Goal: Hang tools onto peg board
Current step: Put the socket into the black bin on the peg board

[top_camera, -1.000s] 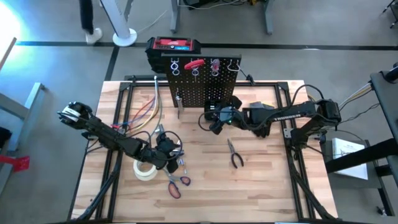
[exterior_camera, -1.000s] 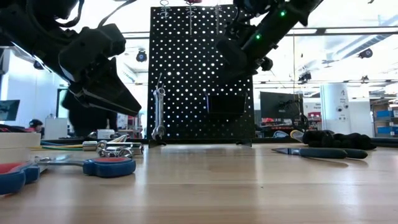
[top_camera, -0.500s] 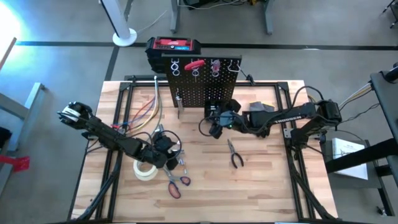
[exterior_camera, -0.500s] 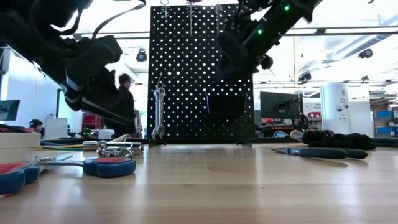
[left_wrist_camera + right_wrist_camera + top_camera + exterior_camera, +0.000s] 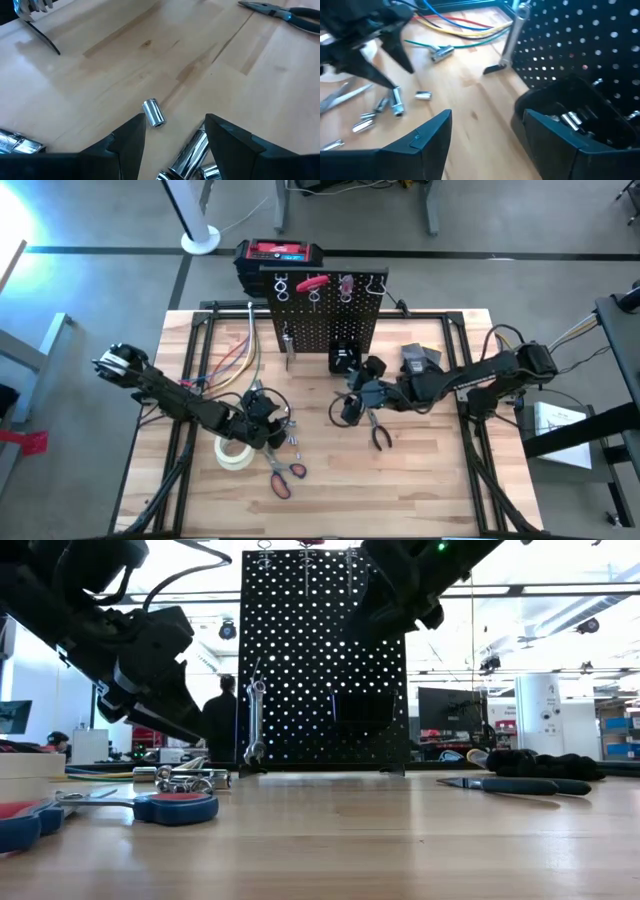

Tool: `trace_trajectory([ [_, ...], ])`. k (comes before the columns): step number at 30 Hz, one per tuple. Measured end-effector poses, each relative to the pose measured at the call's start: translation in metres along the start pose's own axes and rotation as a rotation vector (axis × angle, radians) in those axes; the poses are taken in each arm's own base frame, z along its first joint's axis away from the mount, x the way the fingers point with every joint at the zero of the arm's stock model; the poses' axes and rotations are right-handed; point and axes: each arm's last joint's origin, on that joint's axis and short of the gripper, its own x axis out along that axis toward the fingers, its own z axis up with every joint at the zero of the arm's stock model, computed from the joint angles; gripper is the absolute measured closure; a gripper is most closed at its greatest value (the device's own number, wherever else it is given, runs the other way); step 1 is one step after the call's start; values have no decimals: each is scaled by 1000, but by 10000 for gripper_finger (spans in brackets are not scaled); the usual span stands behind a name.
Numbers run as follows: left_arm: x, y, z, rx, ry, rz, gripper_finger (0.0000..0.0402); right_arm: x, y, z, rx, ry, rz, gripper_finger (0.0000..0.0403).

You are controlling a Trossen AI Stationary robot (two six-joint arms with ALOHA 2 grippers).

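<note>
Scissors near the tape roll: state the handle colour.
Blue, with red inner rims, on the scissors; clearest in the low view.

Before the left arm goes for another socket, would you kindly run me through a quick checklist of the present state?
1. Left pincer open and empty: ok, fingers apart with nothing between them.
2. Target in reach: ok, a loose silver socket lies on the table just ahead of the fingers.
3. Right pincer open and empty: ok.
4. Right arm clear of the left's work area: ok, it hangs over the pliers, apart from the left pincer.
5. Small black bin on the peg board ready: ok, open-topped, bits already inside.
6. Room left in the bin: cannot tell.
</note>
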Motion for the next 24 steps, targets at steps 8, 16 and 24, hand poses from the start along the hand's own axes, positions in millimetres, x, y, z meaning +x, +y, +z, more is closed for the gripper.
trace_trajectory([
  [8,2,2,3,-7,-31,33,206,-7,9,-12,6,66,13,180],
  [16,3,6,4,-53,-92,99,206,-13,17,-46,49,174,8,193],
  [24,4,8,6,-92,-92,104,206,-25,34,-56,78,163,66,195],
])
